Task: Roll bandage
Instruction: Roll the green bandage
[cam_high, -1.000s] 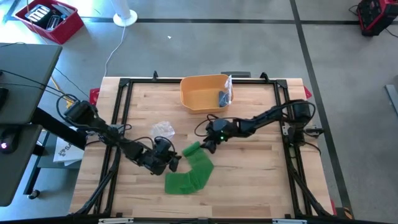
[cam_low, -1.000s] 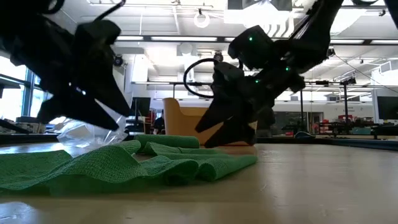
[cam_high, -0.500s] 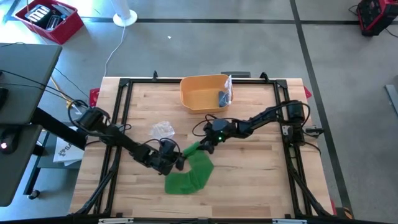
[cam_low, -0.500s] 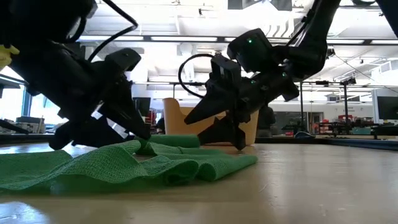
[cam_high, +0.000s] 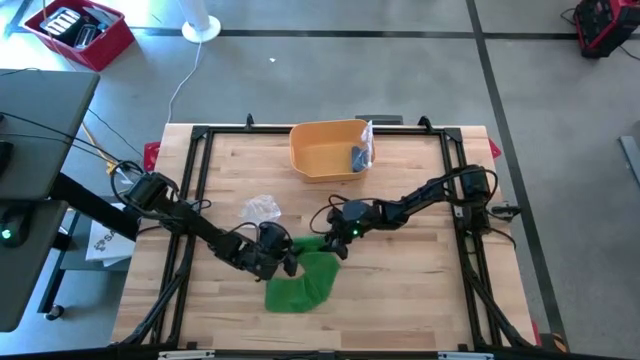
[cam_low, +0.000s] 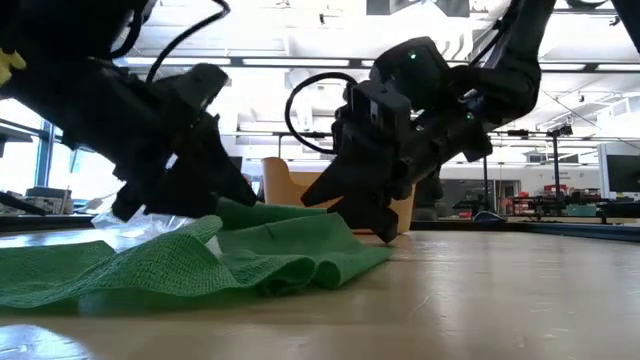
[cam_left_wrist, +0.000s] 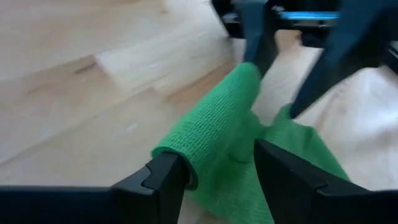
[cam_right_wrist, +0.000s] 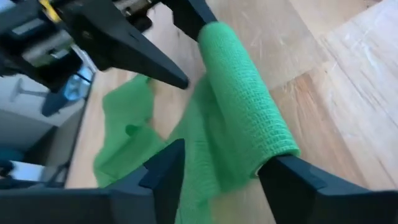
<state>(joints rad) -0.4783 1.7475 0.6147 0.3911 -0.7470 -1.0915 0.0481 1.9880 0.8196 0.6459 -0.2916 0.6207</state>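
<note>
A green bandage (cam_high: 300, 282) lies partly rolled in the middle of the table. Its rolled part (cam_high: 312, 243) spans between my two grippers, and its loose, rumpled tail (cam_low: 120, 265) lies on the wood toward the near edge. My left gripper (cam_high: 288, 262) reaches in from the table's left and is part open around one end of the roll (cam_left_wrist: 214, 124). My right gripper (cam_high: 335, 243) comes from the right and is closing on the roll's other end (cam_right_wrist: 242, 93). Each wrist view shows the other gripper's fingers at the roll's far end. My left gripper has the roll's left end (cam_left_wrist: 186, 163) between its two fingers (cam_left_wrist: 163, 180). They slant down from the table's left and point along the roll. Loose cloth fills the rest of the gap. In the low view that end sits raised above the tail. My right gripper has the roll's right end (cam_right_wrist: 270, 146) between its two fingers (cam_right_wrist: 292, 180), which slant down from the table's right and point along the roll. Loose bandage lies against the other finger (cam_right_wrist: 163, 174). The tail hangs slack from the roll onto the table.
An orange bin (cam_high: 318, 152) with a small packet in it stands at the far middle. A crumpled clear wrapper (cam_high: 262, 208) lies left of centre, just beyond my left gripper. Black frame rails (cam_high: 190, 200) run along the table's edges.
My left gripper has come right and down onto the roll's end. My right gripper has moved toward the table's near edge onto the other end. The rolled part has risen off the wood, and the loose tail has drawn in shorter.
</note>
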